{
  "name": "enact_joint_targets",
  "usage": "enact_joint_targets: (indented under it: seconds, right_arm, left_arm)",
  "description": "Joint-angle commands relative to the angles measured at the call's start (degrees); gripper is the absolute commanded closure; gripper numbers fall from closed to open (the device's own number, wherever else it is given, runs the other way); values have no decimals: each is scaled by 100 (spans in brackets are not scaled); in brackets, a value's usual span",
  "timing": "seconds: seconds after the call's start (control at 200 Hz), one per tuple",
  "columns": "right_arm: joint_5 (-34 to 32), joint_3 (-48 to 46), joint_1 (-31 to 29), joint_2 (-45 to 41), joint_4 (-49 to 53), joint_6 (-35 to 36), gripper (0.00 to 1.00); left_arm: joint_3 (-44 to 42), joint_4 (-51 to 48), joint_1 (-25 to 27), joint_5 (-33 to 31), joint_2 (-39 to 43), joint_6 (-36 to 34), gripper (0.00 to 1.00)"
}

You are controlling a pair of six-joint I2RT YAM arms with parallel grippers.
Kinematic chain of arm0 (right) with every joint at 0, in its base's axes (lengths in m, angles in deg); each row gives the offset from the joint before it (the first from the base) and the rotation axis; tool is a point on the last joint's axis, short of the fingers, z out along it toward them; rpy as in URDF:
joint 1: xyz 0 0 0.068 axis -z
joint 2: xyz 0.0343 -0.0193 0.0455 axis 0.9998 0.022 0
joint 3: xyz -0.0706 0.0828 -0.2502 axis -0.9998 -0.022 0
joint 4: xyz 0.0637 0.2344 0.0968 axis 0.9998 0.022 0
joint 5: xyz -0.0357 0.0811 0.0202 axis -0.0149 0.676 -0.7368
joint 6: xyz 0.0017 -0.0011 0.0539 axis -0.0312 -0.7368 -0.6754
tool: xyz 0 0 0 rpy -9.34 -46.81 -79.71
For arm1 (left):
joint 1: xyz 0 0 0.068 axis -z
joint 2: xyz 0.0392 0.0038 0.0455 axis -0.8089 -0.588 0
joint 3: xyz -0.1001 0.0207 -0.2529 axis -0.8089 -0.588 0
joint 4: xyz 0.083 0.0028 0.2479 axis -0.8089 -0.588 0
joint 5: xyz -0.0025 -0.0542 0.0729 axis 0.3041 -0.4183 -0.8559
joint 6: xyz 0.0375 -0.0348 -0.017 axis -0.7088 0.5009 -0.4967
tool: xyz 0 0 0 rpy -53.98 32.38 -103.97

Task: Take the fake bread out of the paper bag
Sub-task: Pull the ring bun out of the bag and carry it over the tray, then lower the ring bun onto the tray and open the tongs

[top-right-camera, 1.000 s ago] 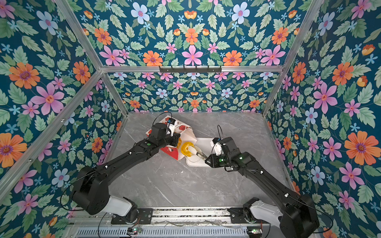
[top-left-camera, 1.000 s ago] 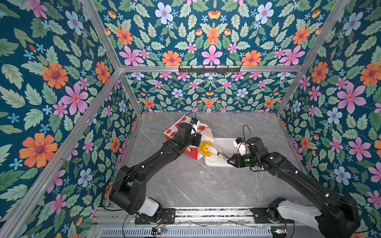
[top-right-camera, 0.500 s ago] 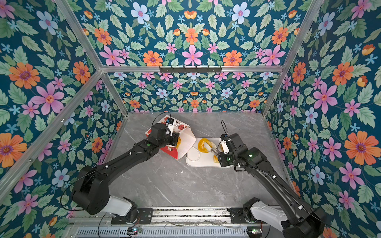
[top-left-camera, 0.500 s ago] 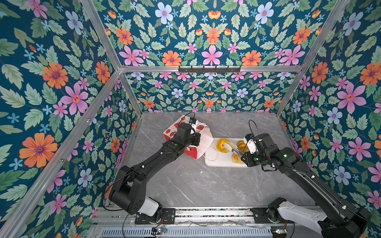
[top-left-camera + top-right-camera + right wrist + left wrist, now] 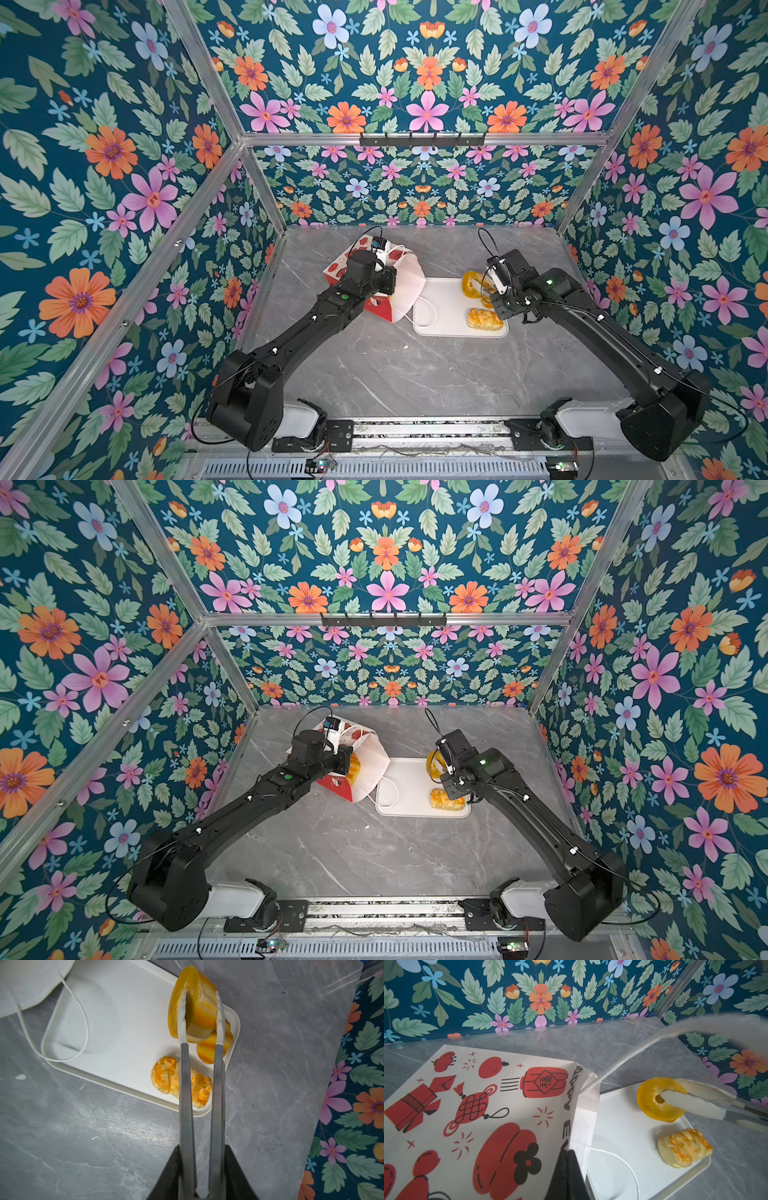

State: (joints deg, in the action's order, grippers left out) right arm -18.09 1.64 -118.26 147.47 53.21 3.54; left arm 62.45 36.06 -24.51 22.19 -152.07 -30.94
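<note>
- left hand [image 5: 568, 1159] pinched shut on the paper bag [image 5: 488, 1105] rim — bag lies on the bench [image 5: 612, 1049] beside the tray [image 5: 623, 1126]
- right hand [image 5: 202, 1151] squeezes tongs [image 5: 186, 1095] clamped on the doughnut [image 5: 199, 1018], over the tray
- two rolls [image 5: 166, 1076] underneath — cord handle [image 5: 86, 1020] draped across the tray

Both arms outstretched; left gripper [image 5: 568, 1155] clamped shut on paper bag [image 5: 488, 1105] rim, right gripper [image 5: 200, 1153] squeezing tongs [image 5: 186, 1084] jutting ahead of claw.

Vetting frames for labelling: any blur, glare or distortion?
Left wrist view: white cord handle of the red-and-white paper bag smears out of focus near the lens. Right wrist view: yellow ring doughnut in the right claw's tongs is crisp; soft glare on the grey marble table. Both top views: aluminium frame posts splay outward, wide-angle.
</note>
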Motion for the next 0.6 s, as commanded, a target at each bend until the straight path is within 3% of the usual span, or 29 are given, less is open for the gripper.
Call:
enact_joint_targets:
  seconds: [0.0, 0.595]
  right_arm:
    - [-384, 75, -19, 175, 26, 158, 85]
    - [-397, 187, -655, 876, -62, -43, 87]
  left_arm:
    - [-70, 81, -46, -29, 65, -68, 100]
    - [-196, 280, -219, 217, 58, -6, 100]
